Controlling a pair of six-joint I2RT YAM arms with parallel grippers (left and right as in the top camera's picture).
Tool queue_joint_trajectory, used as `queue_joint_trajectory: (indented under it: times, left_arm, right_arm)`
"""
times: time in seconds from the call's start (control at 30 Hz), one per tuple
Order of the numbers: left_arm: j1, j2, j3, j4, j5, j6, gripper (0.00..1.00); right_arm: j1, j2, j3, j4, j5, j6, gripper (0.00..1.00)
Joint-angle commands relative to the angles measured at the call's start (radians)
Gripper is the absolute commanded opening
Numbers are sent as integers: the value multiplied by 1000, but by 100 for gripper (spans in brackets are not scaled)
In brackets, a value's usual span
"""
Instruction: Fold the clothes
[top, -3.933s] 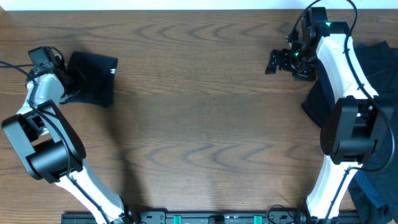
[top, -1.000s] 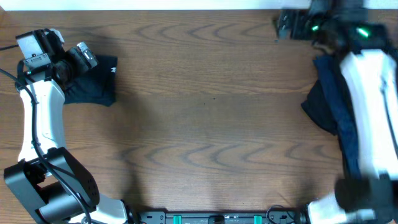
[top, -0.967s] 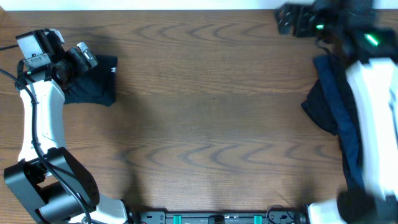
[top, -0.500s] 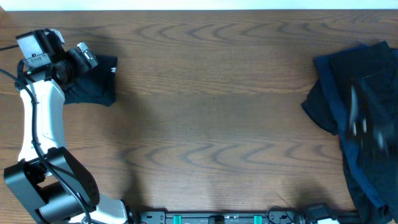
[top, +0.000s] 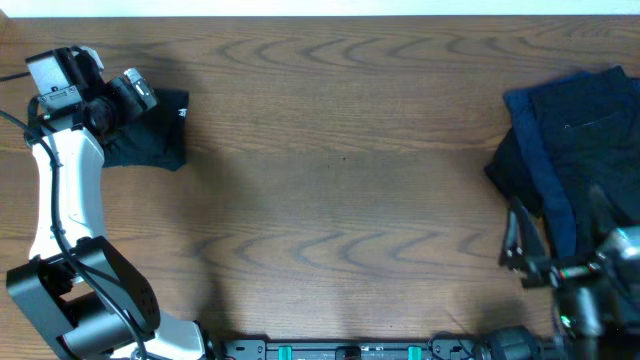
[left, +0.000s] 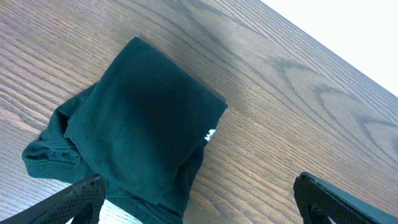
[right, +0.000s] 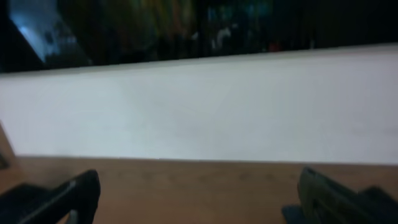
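A folded dark garment (top: 152, 128) with a small white label (left: 210, 134) lies at the far left of the table; it covers the left part of the left wrist view (left: 143, 130). My left gripper (top: 135, 92) hovers over its far-left edge, open and empty (left: 199, 202). A loose pile of dark clothes (top: 520, 170) with a brighter blue piece (top: 565, 130) on top lies at the right edge. My right gripper (top: 522, 250) is at the front right, near the pile's front edge, blurred. In the right wrist view its fingers (right: 199, 196) are spread wide, holding nothing.
The wooden table (top: 340, 180) runs between the two garments. A white wall (right: 199, 106) stands behind the table's far edge. The arm bases sit at the front edge (top: 340, 350).
My right arm has swung from the far right corner back to the front right, uncovering the pile. My left arm has risen above the folded garment.
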Motion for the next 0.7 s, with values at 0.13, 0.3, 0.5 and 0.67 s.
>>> queue_joint_trajectory:
  times: [0.13,0.3,0.5,0.67]
  left_arm:
    - [2,8,5,1,2,2,98]
    - [2,8,5,1,2,2,98]
    - [2,8,5,1,2,2,98]
    - [2,8,5,1,2,2,98]
  right_arm:
    - [-3,-85,-344,299,57,53,99]
    - [-26,-156,-500,414,57,55,99]
    - [-85,-246,-616,419,57,128,99]
    - [-115,-256,-674,423,57,177,99]
